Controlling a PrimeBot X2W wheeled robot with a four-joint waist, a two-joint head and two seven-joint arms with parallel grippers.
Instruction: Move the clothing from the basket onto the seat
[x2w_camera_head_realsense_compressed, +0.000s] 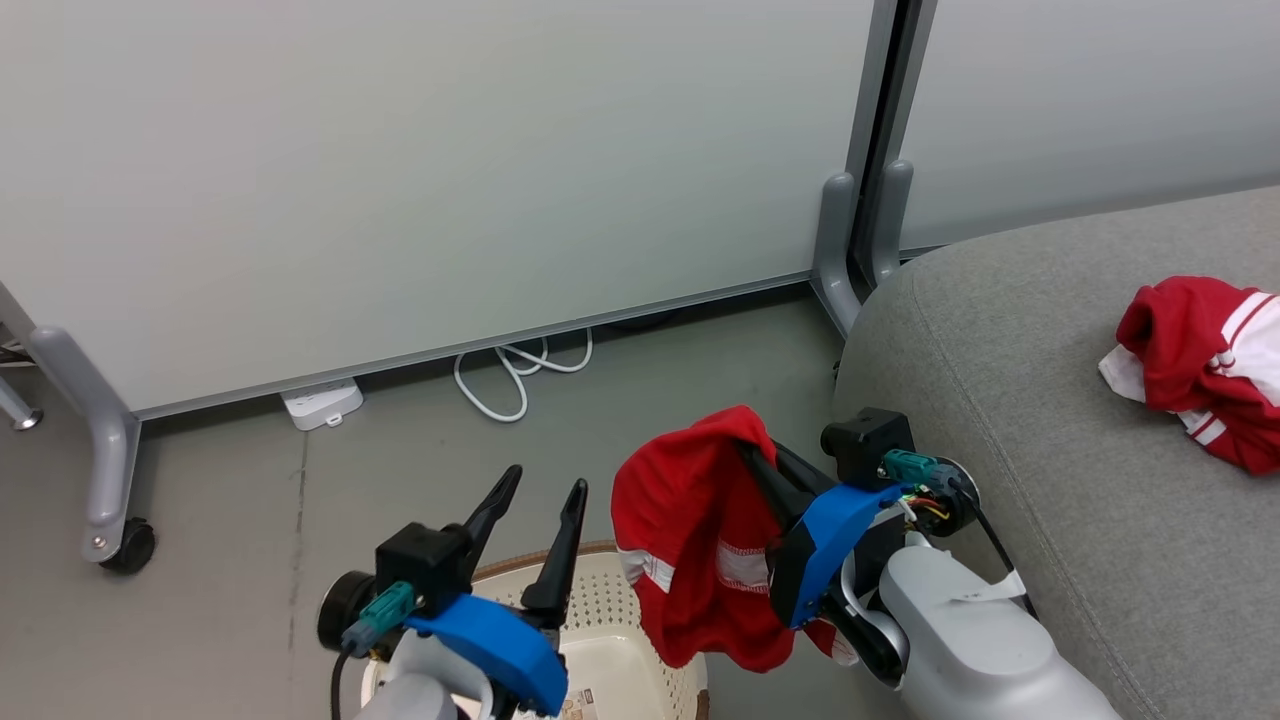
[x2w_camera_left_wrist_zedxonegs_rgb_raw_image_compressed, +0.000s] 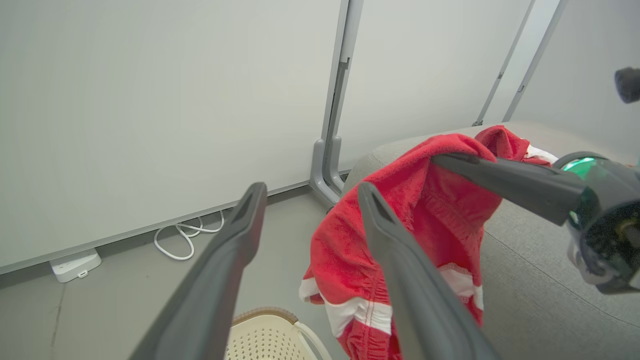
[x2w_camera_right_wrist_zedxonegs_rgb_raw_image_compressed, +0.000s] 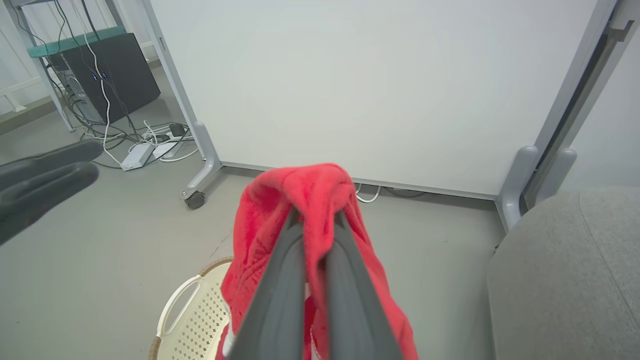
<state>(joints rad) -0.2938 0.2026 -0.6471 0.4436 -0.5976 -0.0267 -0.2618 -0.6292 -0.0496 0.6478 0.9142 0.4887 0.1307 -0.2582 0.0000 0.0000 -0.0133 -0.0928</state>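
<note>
The right gripper (x2w_camera_right_wrist_zedxonegs_rgb_raw_image_compressed: 317, 216), jaws clamped on a red garment (x2w_camera_head_realsense_compressed: 690, 530), hangs over the basket (x2w_camera_head_realsense_compressed: 612, 608), the left gripper (x2w_camera_head_realsense_compressed: 547, 480) holds its jaws apart, and a second garment (x2w_camera_head_realsense_compressed: 1200, 360) lies on the seat (x2w_camera_head_realsense_compressed: 1050, 420) at 3 o'clock.

Red garment (x2w_camera_left_wrist_zedxonegs_rgb_raw_image_compressed: 340, 250) on right hand (x2w_camera_left_wrist_zedxonegs_rgb_raw_image_compressed: 445, 161), beside spread left hand (x2w_camera_left_wrist_zedxonegs_rgb_raw_image_compressed: 311, 190)

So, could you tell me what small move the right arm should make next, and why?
Probably swing the right gripper over the seat before opening. It is shut on a red garment that hangs in the air near the basket, beside the seat rather than over it; the other garment already lies on the seat.
</note>
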